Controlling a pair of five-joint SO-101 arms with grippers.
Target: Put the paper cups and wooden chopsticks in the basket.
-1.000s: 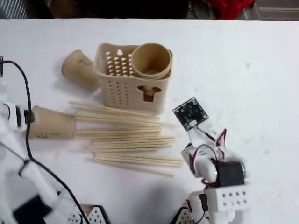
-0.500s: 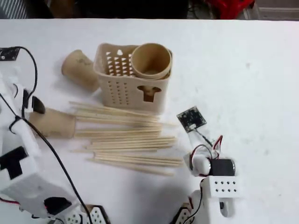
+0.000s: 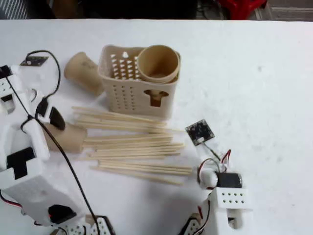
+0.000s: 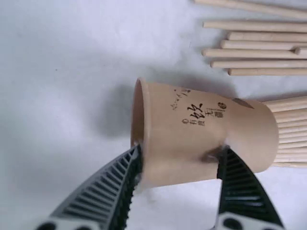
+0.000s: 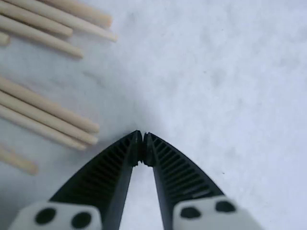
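A paper cup (image 4: 201, 129) lies on its side on the white table, and my left gripper (image 4: 178, 155) is shut on it, one finger near the rim and the other on the far wall. From above, this cup (image 3: 68, 138) sits at the left end of the wooden chopsticks (image 3: 134, 147), which lie in a loose pile in front of the basket (image 3: 129, 93). One cup (image 3: 157, 62) stands inside the basket. Another cup (image 3: 83, 72) lies just left of it. My right gripper (image 5: 142, 146) is shut and empty, above bare table beside some chopstick ends (image 5: 72, 129).
The left arm (image 3: 24, 161) and its black cable (image 3: 63, 156) cover the table's front left. The right arm (image 3: 222, 183) sits low at the front, right of the chopstick pile. Open white table stretches to the right of the basket.
The left arm swung in from the left edge and closed on the lying cup, which shifted a little to the right. The right arm drew back toward the front edge.
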